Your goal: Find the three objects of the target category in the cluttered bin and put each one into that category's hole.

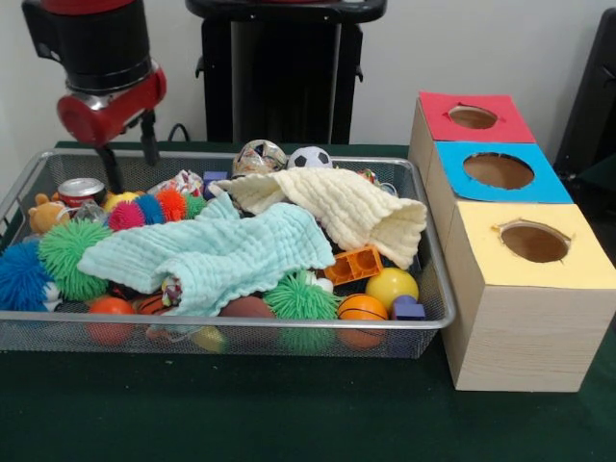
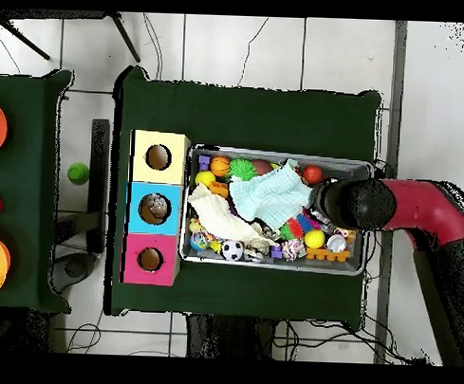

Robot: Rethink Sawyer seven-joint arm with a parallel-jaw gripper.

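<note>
Front view shows the tool point(image 1: 127, 154) hanging over the far left corner of the bin point(image 1: 423, 322), its two fingers spread apart and holding nothing. The bin is still full of balls, spiky toys and two cloths. The hole point(image 1: 498, 170) in the blue-topped box sits just right of the bin. I think most sorting is left.

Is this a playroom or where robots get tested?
Probably a robot test lab: a red arm hangs over a wire bin of toys on a green table, beside three sorting boxes.
</note>
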